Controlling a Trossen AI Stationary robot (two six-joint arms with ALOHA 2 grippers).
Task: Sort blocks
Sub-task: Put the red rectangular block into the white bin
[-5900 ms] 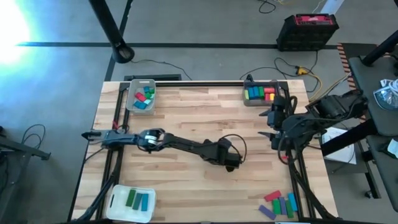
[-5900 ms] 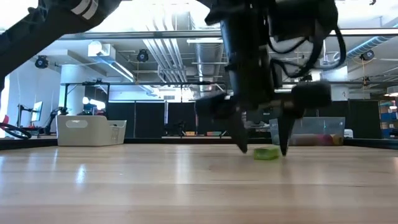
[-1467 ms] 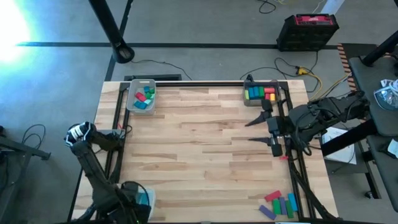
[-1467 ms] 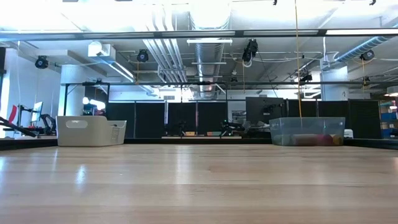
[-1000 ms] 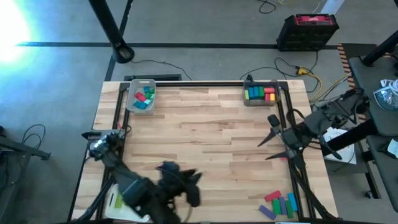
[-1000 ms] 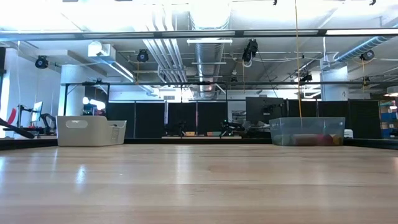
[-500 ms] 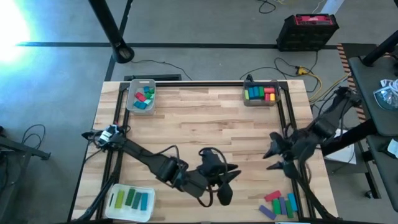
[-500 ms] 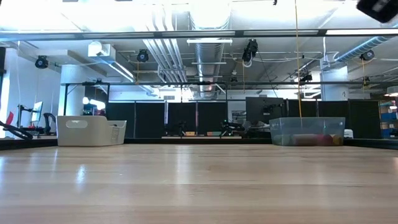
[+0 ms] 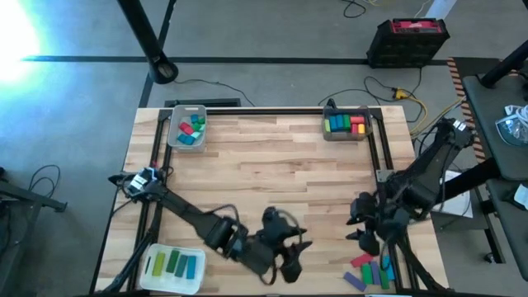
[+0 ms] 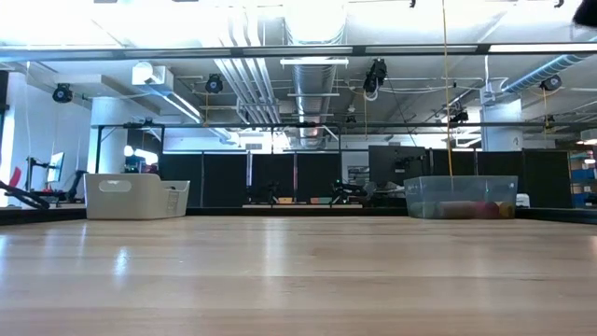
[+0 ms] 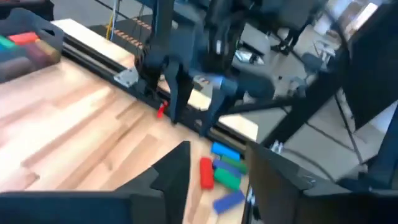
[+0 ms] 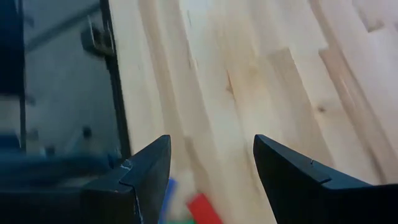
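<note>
All but low view show blocks [image 9: 369, 270] nr right gripper [image 9: 358, 228]

Loose blocks [image 9: 370, 271] sit at table's [image 9: 272, 173] near-right corner, w/ right gripper [image 9: 360, 223] just above them. Left gripper [image 9: 290, 252] is near front edge, mid-table. Trays [image 9: 173, 266] occupy the other three corners.

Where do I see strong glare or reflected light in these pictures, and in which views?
High view: a white glare burns out the floor at the picture's upper left, while the table is evenly lit. Low view: the ceiling lights are blown out to white, and they leave pale reflected streaks on the near tabletop.
</note>
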